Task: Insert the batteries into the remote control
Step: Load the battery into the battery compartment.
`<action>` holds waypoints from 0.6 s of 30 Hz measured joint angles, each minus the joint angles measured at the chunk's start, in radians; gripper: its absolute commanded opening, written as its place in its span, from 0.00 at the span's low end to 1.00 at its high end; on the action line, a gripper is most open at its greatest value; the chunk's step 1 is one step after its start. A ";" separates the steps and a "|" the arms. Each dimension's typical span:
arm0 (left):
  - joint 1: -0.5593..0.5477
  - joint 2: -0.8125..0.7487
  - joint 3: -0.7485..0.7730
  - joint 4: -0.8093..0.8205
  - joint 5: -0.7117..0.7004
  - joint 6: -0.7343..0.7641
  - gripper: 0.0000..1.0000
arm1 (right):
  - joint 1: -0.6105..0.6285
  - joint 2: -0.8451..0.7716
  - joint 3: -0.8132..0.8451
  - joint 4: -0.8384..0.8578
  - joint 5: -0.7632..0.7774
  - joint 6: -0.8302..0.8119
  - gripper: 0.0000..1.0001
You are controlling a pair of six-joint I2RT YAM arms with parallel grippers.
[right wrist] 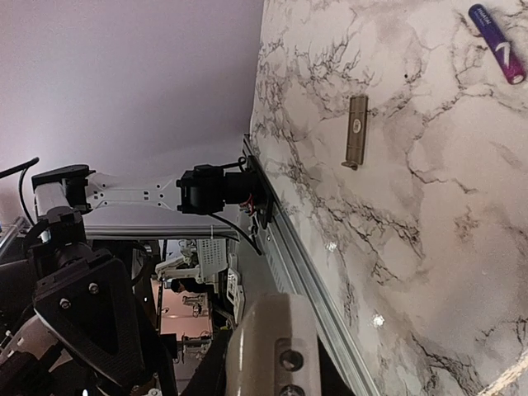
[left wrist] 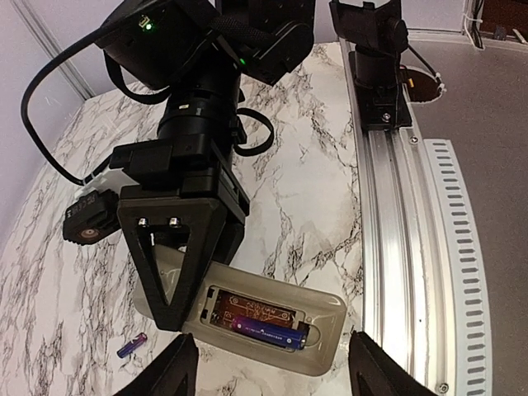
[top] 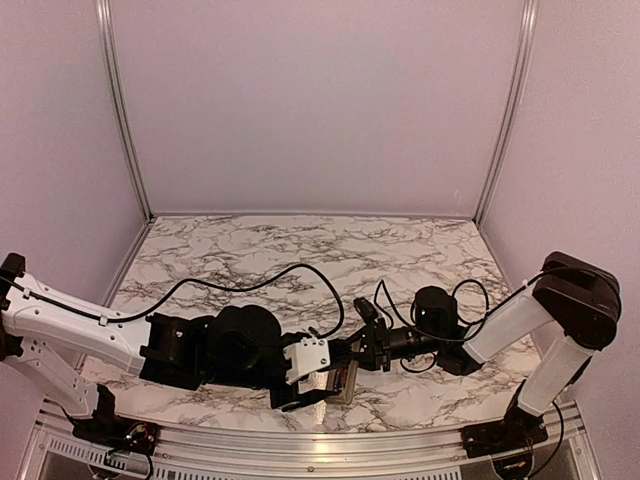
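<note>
- While we are looking down from overhead, we are seeing the remote control (top: pixel 343 383) held up at about 6 o'clock above the marble worktop (top: pixel 300 245), close to the near edge and between the two hands.
- We are finding it back-side up in the left wrist view, with its tan-grey shell facing the camera and its recess standing uncovered.
- We are noticing one purple battery (left wrist: pixel 266 333) sitting in the lower row of that recess, while the row above it is showing its brown floor.
- We are watching the right hand (left wrist: pixel 183 307) pinching the remote's 9 o'clock end. One black finger is lying across the shell and hiding the other.
- We are seeing the left hand (left wrist: pixel 272 338) spread wide, its fingertips hanging at 5 and 7 o'clock of the remote and touching nothing.
- We are spotting a second purple battery (left wrist: pixel 132 345) lying loose on the worktop at 8 o'clock from the remote, apart from it.
- We are picking out, in the right wrist view, a slim tan strip (right wrist: pixel 356 130) lying flat on the marble, with that loose battery at 1 o'clock from it, well apart.
</note>
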 measured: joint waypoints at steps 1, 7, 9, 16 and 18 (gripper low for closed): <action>-0.001 0.011 0.000 0.006 -0.004 0.010 0.67 | 0.000 0.000 0.000 0.001 -0.002 0.001 0.00; -0.002 0.047 0.000 0.034 -0.044 0.045 0.66 | 0.000 0.002 0.000 0.008 -0.010 0.008 0.00; -0.002 0.060 0.001 0.039 -0.063 0.051 0.66 | 0.000 0.004 0.000 0.009 -0.012 0.010 0.00; -0.002 0.089 0.001 0.041 -0.081 0.071 0.66 | 0.000 0.009 0.000 0.009 -0.017 0.011 0.00; -0.003 0.090 0.002 0.041 -0.086 0.072 0.66 | 0.000 0.009 0.000 0.009 -0.017 0.011 0.00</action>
